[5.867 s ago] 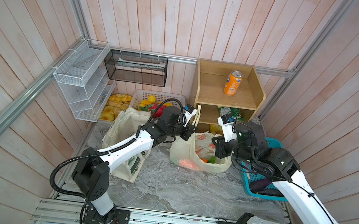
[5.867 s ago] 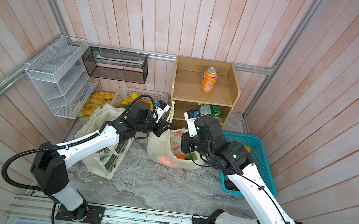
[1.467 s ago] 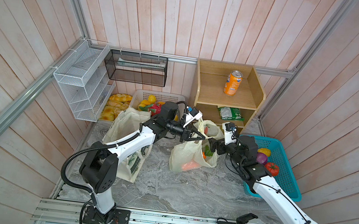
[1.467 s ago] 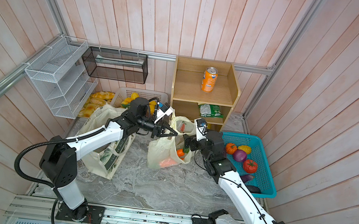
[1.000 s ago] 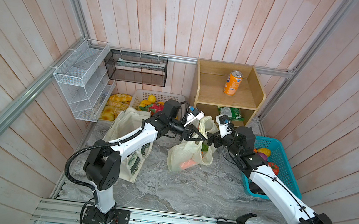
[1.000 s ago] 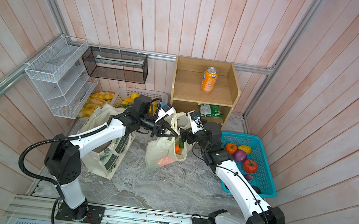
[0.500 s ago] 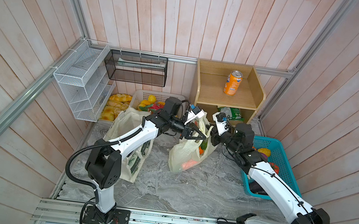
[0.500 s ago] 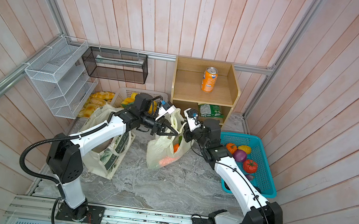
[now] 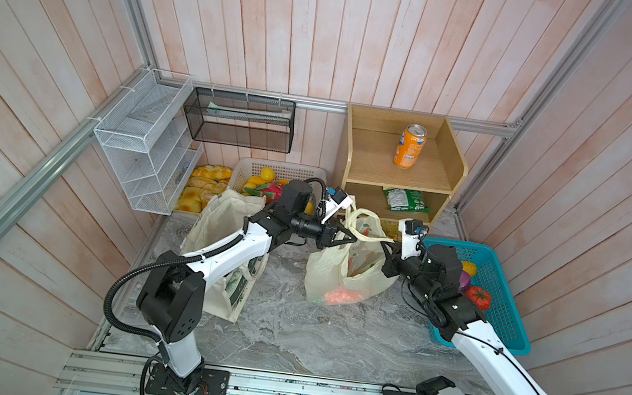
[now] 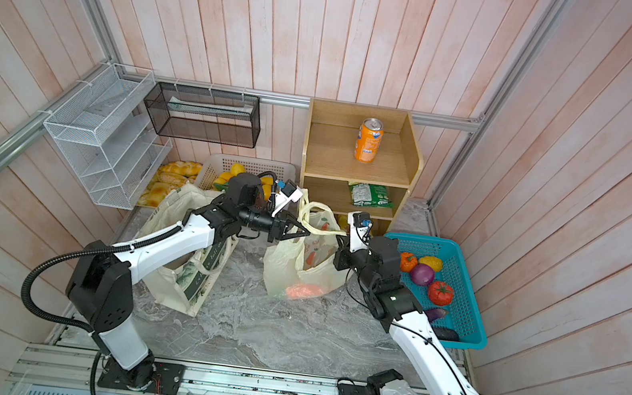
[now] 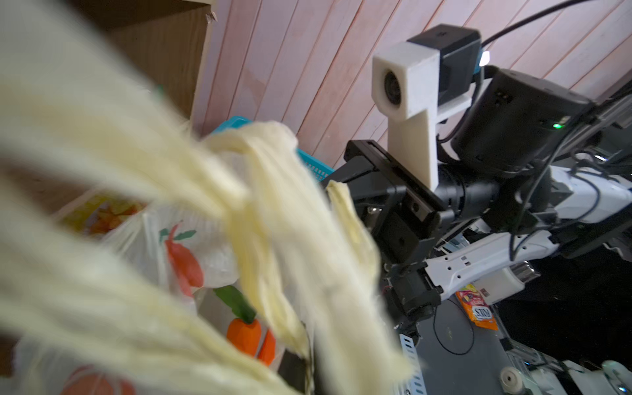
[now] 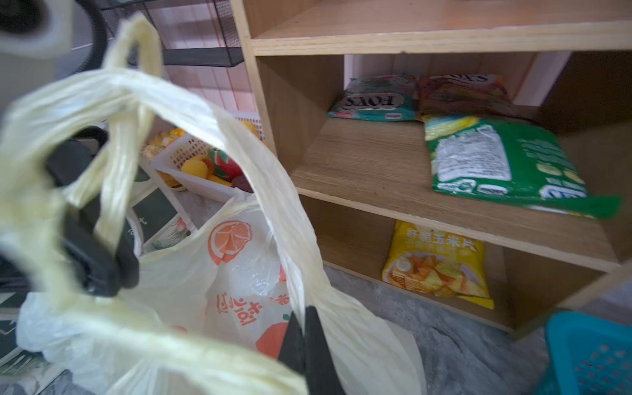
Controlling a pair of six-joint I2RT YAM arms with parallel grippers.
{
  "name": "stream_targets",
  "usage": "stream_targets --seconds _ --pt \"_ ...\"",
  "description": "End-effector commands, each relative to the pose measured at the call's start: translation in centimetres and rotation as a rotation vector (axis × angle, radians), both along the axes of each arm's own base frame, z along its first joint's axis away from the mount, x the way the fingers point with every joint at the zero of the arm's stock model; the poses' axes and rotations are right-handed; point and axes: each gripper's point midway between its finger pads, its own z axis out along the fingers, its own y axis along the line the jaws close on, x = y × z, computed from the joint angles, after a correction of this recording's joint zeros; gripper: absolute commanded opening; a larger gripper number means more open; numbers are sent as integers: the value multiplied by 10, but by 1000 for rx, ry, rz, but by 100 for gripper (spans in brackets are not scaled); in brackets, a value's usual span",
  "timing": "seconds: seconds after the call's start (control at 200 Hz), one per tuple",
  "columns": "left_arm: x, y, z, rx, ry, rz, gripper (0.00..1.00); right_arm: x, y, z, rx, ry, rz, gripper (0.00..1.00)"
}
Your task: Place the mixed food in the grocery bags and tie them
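The plastic bag (image 9: 327, 267) sits on the marble table (image 9: 287, 329), carrots (image 9: 342, 296) inside (canvas tote (image 9: 215, 214) beside it). Above, the right gripper (image 9: 386, 245) is clamped tight on its twisted handles (image 9: 371, 238); the left gripper (image 9: 352, 237) pinches them too.

- Both top views: high, looking down; shelf (image 9: 370, 156) at 12 o'clock.
- Left wrist: close on bag (image 11: 307, 246), facing 3 o'clock.
- Right wrist: same bag, facing 11 o'clock.

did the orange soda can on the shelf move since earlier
No. The orange soda can stands where it did, right of middle on the top board of the wooden shelf.
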Motion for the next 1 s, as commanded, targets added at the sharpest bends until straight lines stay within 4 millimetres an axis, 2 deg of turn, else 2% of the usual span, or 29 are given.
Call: stream_targets --seconds 0.0,0.185,0.265,0.315,0.485,0.82,0.99 --pt "26 9 -2 26 16 184 18 -5 -20 -4 58 53 -117 0" --pt "46 24 -15 83 49 394 22 -14 -29 -4 84 69 -157 0" --pt "54 31 -24 142 61 476 18 -17 -29 -7 92 76 -157 0" --pt "52 31 -28 166 77 461 0 -18 -28 -9 95 80 -152 0" --pt "37 22 -32 154 69 349 0 -22 -18 -12 86 82 -101 0" --pt "-2 5 -13 48 -13 67 0 -25 15 -12 30 74 5 0" --pt "-5 3 -15 59 -16 33 0 -21 28 -22 -2 98 31 0"
